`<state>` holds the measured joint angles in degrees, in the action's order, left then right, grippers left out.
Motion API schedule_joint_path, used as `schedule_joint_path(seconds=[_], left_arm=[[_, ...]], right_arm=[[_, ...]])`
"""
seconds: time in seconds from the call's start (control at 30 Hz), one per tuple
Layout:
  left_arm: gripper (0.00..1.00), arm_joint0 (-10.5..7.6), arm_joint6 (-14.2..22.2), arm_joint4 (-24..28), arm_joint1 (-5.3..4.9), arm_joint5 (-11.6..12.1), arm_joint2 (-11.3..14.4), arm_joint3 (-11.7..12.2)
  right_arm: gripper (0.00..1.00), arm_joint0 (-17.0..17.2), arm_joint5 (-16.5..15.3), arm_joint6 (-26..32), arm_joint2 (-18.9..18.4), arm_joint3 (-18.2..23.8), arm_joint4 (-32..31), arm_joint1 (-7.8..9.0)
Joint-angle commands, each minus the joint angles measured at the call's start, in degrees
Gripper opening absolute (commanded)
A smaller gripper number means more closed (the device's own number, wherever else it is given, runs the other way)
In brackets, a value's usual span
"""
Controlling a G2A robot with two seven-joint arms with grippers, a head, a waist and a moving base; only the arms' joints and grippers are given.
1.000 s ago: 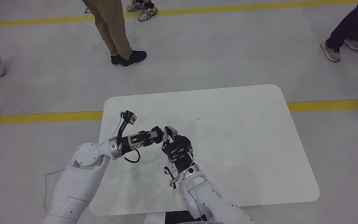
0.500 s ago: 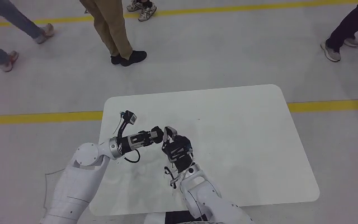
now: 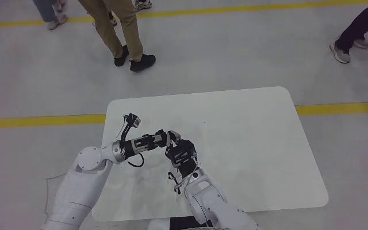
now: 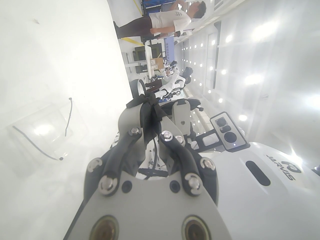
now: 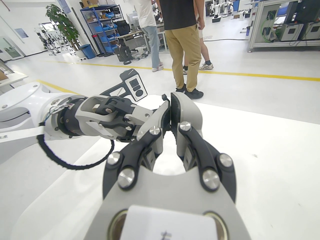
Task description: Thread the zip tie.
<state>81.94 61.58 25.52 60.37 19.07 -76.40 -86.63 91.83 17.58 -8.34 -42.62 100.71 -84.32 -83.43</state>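
- Now left gripper (image 4: 148, 103) and right gripper (image 5: 170, 106) are closed, tip to tip, both seemingly pinching the tie (image 4: 132, 104).
- I would feed slowly, tail in line with head.

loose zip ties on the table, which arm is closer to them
Right. The right arm's wrist sits just beside the loose zip ties; the left gripper is farther up the table.

You've got two loose black zip ties (image 4: 69, 117) (image 4: 33, 144) on one white table (image 3: 247, 132), one left gripper (image 4: 148, 106), one right gripper (image 5: 170, 106)
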Motion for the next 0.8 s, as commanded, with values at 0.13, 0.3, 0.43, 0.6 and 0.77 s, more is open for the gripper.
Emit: schedule_joint_path(seconds=[0.13, 0.3, 0.43, 0.6, 0.77], left_arm=[[0.0, 0.0, 0.0, 0.0, 0.0, 0.0, 0.0, 0.0], [0.0, 0.0, 0.0, 0.0, 0.0, 0.0, 0.0, 0.0], [0.0, 0.0, 0.0, 0.0, 0.0, 0.0, 0.0, 0.0], [0.0, 0.0, 0.0, 0.0, 0.0, 0.0, 0.0, 0.0], [0.0, 0.0, 0.0, 0.0, 0.0, 0.0, 0.0, 0.0]], right_arm=[[0.0, 0.2, -0.9, -1.5, -0.2, 0.3, 1.5, -0.11], [0.0, 0.4, -1.3, -1.7, -0.4, 0.3, 1.8, -0.17], [0.0, 0.3, -1.4, -1.2, -0.4, -0.1, 1.9, -0.28], [0.0, 0.2, -1.3, -1.0, -0.4, -0.5, 2.2, -0.48], [0.0, 0.2, -1.2, -1.2, -0.5, -0.6, 2.3, -0.59]])
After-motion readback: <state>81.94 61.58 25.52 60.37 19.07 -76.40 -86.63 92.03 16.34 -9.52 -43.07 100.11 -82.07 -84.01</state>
